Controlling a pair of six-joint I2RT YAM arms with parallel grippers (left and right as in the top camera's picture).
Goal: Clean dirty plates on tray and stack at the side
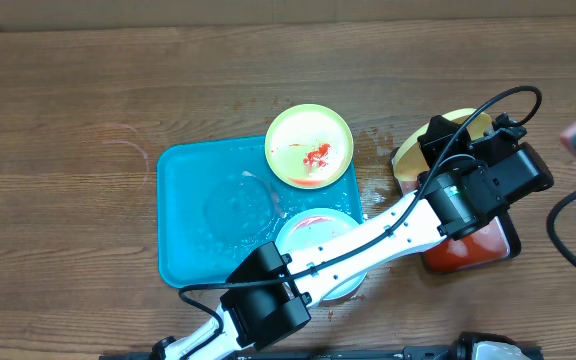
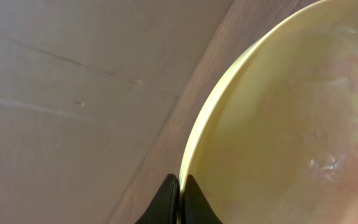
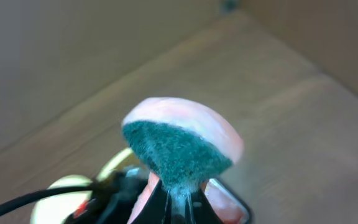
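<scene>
The left gripper (image 2: 180,199) pinches the rim of a yellow plate (image 2: 278,124), its fingers almost meeting. This plate is off the tray (image 1: 198,215), to its right, and shows faint pink smears. The right gripper (image 3: 179,200) is clamped on a sponge (image 3: 178,140). A sauced plate (image 1: 309,146) and a pale plate (image 1: 308,226) sit at the tray's right side.

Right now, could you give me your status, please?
Left pincer shut on yellow plate. Right pincer shut on sponge. Green plate, pale plate on tray.
</scene>
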